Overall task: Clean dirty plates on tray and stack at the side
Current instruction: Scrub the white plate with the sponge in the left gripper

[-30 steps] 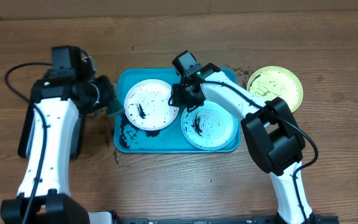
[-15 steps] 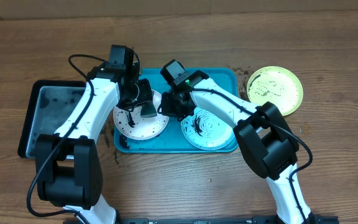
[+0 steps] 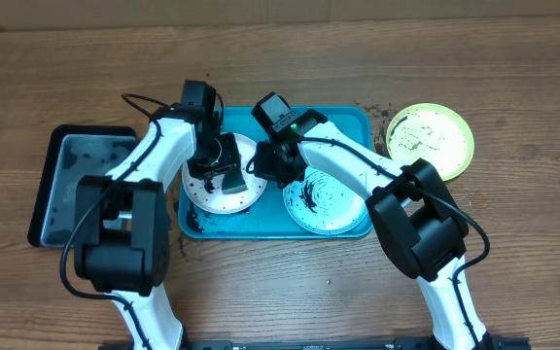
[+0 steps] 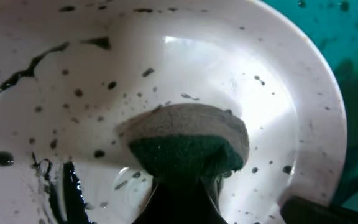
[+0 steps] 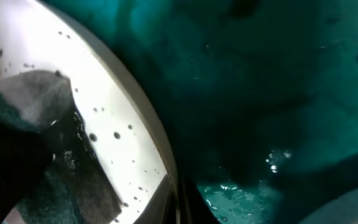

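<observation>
The brown wooden surface (image 3: 455, 272) carries a large turquoise plastic tray (image 3: 338, 122) with a raised rim and, well to its left, a smaller black rectangular tray (image 3: 76, 185). Two of the round shallow plates lie side by side in the turquoise tray: a white plate (image 3: 212, 199) on the left and a pale mint plate (image 3: 333, 199) on the right, both streaked black. A yellow-green plate (image 3: 431, 136), also speckled, sits on the surface just past the tray's right end. The left arm's jaws are clamped on a soft grey-green sponge (image 4: 188, 140), which presses against the white plate's wet face. The right arm's jaws are pressed together and seem to nip that plate's right rim. The plates look stiff, light and slippery when wet, so the raised rim is probably the safest hold.
</observation>
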You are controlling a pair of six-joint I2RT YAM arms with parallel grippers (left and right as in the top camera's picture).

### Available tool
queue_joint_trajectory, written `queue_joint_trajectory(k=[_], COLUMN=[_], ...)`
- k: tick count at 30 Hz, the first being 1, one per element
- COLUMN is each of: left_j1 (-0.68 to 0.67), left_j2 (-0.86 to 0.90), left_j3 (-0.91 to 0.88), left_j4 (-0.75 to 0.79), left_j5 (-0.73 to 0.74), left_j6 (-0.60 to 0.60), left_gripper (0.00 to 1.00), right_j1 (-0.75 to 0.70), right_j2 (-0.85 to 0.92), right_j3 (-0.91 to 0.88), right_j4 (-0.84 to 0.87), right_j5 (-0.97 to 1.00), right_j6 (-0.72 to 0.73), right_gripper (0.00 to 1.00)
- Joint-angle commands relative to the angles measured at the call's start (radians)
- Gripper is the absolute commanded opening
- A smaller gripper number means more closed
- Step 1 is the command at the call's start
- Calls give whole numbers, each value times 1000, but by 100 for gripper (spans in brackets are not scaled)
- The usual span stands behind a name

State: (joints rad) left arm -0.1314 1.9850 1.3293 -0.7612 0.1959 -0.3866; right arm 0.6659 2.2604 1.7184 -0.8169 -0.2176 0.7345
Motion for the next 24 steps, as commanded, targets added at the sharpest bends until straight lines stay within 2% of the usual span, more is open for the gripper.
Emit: queue_joint_trajectory(k=[1,8,13,15,19,24], left_j1=[-1,-2,0,0,0,0], left_j2=[31,39,39,39,32,16], left_j3=[1,1,1,2,18,105], left_j4=[9,24,3,-2,-4,-71], left_j5=[-11,-77,-283,-320,-325,-309], left_j6=[-11,-10,-10,-1,43,43], left_gripper=[4,4,4,4,4,4], right_j1=[-21,-47,-60,-60,-60,-60], right_j2=[12,10,8,8,8,8], right_j3=[3,24,26,26,26,26], right_j4=[-5,-82,-95,-94,-93,-93], right_j5=[112,143,158,158,158,173], right_j6=[55,55,54,54,55,55], right_gripper=[4,4,4,4,4,4])
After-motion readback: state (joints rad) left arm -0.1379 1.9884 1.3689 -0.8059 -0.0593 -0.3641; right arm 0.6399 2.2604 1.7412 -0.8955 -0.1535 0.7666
